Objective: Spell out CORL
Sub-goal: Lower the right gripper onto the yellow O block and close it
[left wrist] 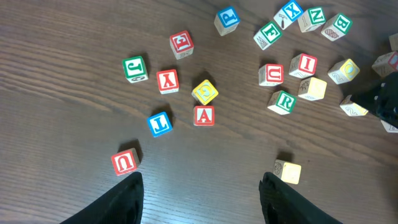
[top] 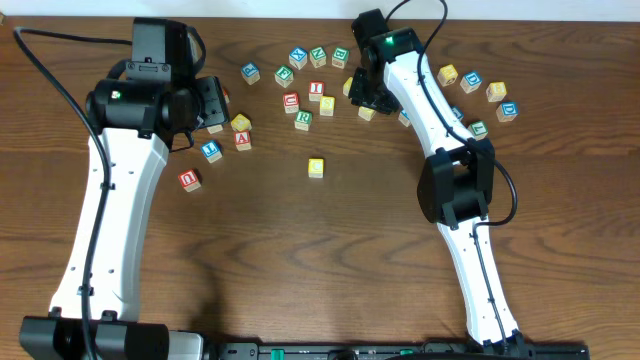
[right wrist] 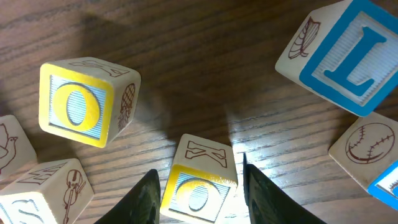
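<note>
My right gripper (right wrist: 199, 180) is open and straddles a yellow O block (right wrist: 198, 190) on the table, with a thin gap at its right finger. A second yellow O block (right wrist: 84, 102) stands to the left and a blue L block (right wrist: 348, 53) at the upper right. In the overhead view the right gripper (top: 362, 98) is low in the block cluster. My left gripper (left wrist: 200, 180) is open and empty above scattered letter blocks; overhead it (top: 212, 108) is at the left. A green R block (left wrist: 283, 101) (top: 303, 118) lies in the cluster. A lone yellow block (top: 316, 167) (left wrist: 287, 171) sits mid-table.
Several letter blocks are scattered along the back of the table: a red U (top: 189, 179), a blue L (top: 211, 150) and a red A (top: 242, 140) near the left gripper, more at the far right (top: 497, 92). Pale blocks (right wrist: 364, 152) crowd the right gripper.
</note>
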